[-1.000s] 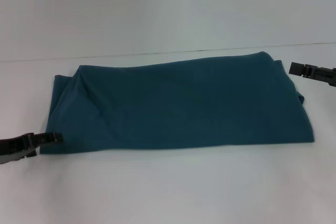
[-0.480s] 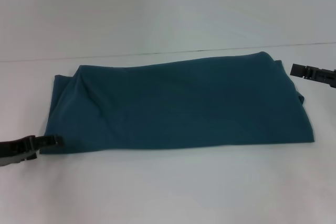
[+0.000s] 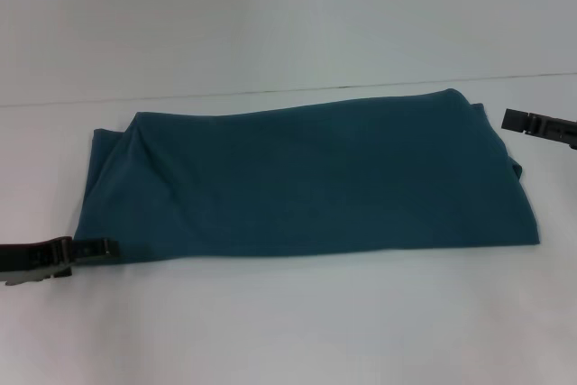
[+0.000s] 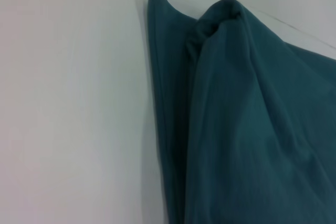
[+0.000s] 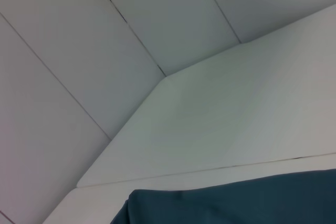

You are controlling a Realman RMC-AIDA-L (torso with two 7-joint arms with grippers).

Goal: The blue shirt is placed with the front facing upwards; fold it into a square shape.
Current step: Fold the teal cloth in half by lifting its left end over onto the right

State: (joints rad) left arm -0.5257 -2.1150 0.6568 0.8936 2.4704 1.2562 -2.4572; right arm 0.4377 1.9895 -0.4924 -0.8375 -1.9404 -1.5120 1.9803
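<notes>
Shirt: the blue shirt lies on the white table as a wide band, already folded lengthwise — its lettering is hidden, so you see plain teal cloth only.
Long axis: it runs left to right across your view; by my reading the band still needs halving along that line to come out square.
Left gripper: the left gripper sits low at the shirt's near-left corner, its tip touching or just over the hem. It is not pinching cloth, but you cannot tell from here whether the jaws are parted.
Left wrist view: it shows the left end of the shirt, bunched into soft ridges at the far corner, with no fingers visible.
Right gripper: the right gripper hangs just beside the far-right corner, clear of the fabric; jaw state cannot be told.
Nearer arm: the left — the cloth lies directly ahead of its tip, stretching away toward your right.
</notes>
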